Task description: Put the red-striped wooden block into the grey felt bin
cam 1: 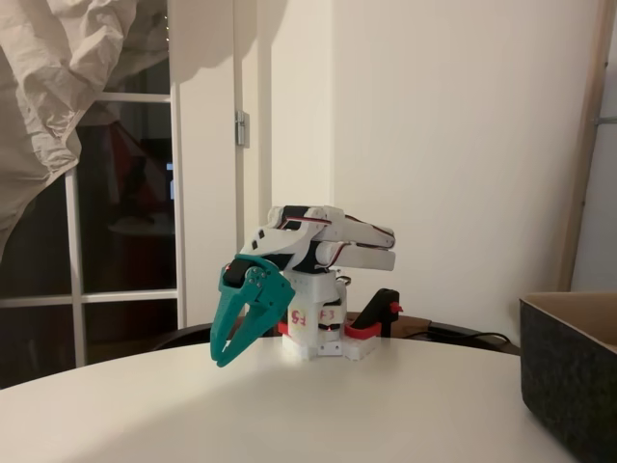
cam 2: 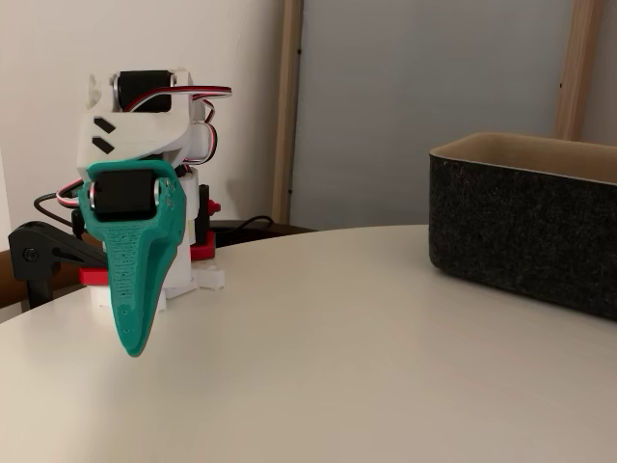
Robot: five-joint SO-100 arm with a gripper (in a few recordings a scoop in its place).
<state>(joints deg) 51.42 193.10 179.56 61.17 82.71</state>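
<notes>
Spreading across the foreground in both fixed views: the white table (cam 1: 289, 415), bare in front.

Standing at the right edge, close to the camera: the grey felt bin (cam 1: 569, 376), upright on the tabletop with its dark walls rising straight and the light lining showing just at the rim (cam 2: 530, 231). Sitting well apart from the arm, probably kept within a forward reach as the drop target.

Hanging further back, left of centre: the teal gripper (cam 1: 222, 359), pointing mostly outward and slightly down with its tip well above the table. Fingers closing to a point at the tips and gripping nothing; seen edge-on in a fixed view (cam 2: 133, 347) as one tapering blade.

Folding back on itself behind that: the white arm (cam 1: 328, 241), upper links lying nearly level and stacked over the base (cam 1: 323, 328), wrist tipping down. Reading as a parked rest pose, so likely either not yet starting or already finishing.

Being unable to place the red-striped wooden block; possibly lying inside the bin, behind its walls.

Standing farthest back: a glazed door (cam 1: 125, 241).
</notes>
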